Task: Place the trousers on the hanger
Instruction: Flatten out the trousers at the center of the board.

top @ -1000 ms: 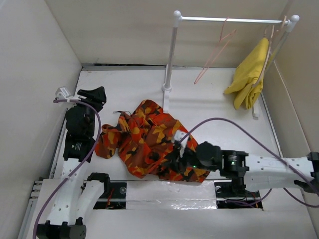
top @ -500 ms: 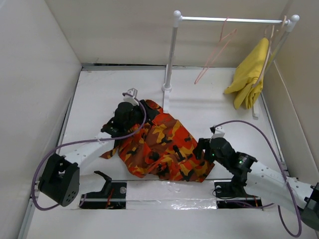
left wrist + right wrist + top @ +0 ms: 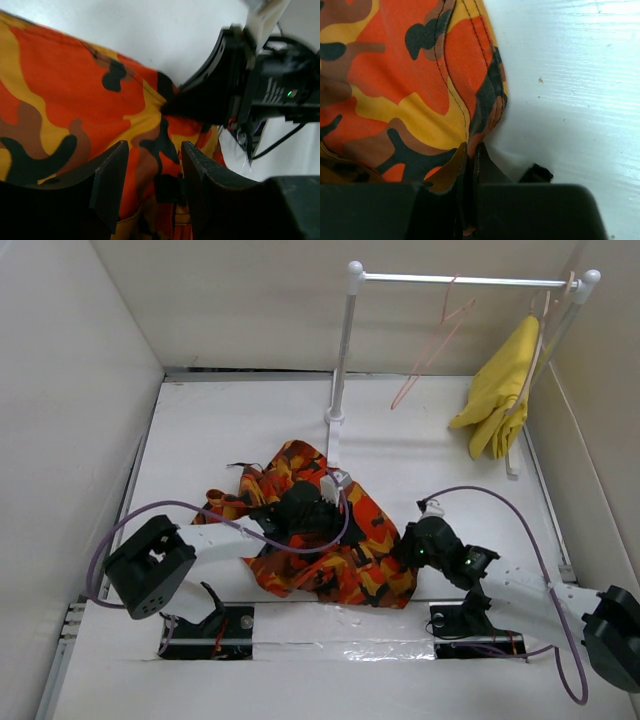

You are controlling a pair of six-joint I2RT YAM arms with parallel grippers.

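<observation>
1. Trousers [image 3: 372,540]: crumpled heap lying on the white surface [image 3: 220,430], toward its near edge.
2. Right pincer [image 3: 470,150]: fingers pressed together on the heap's right edge, with cloth pinched between them.
3. Left pincer [image 3: 154,150]: fingers spread apart just over the cloth, nothing held.
4. Hanger [image 3: 432,350]: hooked on the rail [image 3: 480,281], well apart from the heap.

The trousers [image 3: 320,530] lie heaped on the counter [image 3: 210,430], near its front edge, about midway across. Behind them stands a rack [image 3: 341,360], with the hanger [image 3: 432,345] on its rail and another garment [image 3: 500,390] to the hanger's right. The left pincer [image 3: 152,150] sits over the heap; the right pincer [image 3: 470,152] is at its right edge, seemingly gripping cloth.
</observation>
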